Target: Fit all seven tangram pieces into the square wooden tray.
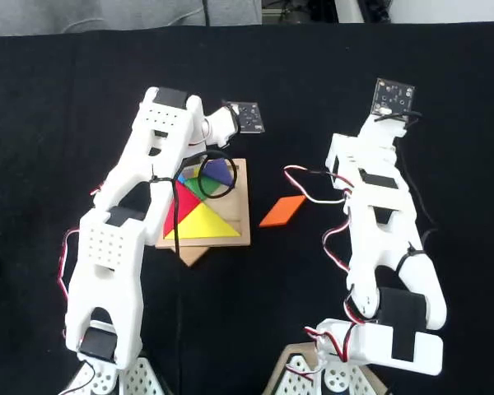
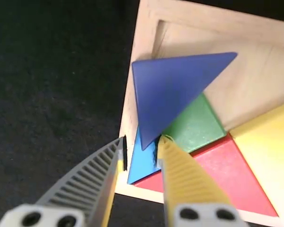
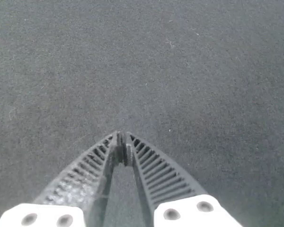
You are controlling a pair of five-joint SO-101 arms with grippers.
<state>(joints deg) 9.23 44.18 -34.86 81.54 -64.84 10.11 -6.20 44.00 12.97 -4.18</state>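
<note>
The square wooden tray point(image 1: 241, 220) lies under my left arm and holds a yellow triangle point(image 1: 204, 222), a red triangle point(image 1: 178, 209) and a green piece point(image 1: 194, 186). A dark blue triangle point(image 2: 173, 90) lies tilted over the green piece point(image 2: 196, 125) and the tray's rim point(image 2: 132, 85). Its corner points in between the fingers of my left gripper point(image 2: 142, 151), which stands slightly open above a light blue piece point(image 2: 141, 165). An orange parallelogram point(image 1: 282, 211) lies on the cloth right of the tray. My right gripper point(image 3: 122, 151) is shut and empty over bare black cloth.
A tan wooden corner point(image 1: 193, 256) sticks out from under the tray's front edge. The right arm point(image 1: 379, 206) stretches toward the back of the table, right of the orange piece. Black cloth covers the whole table.
</note>
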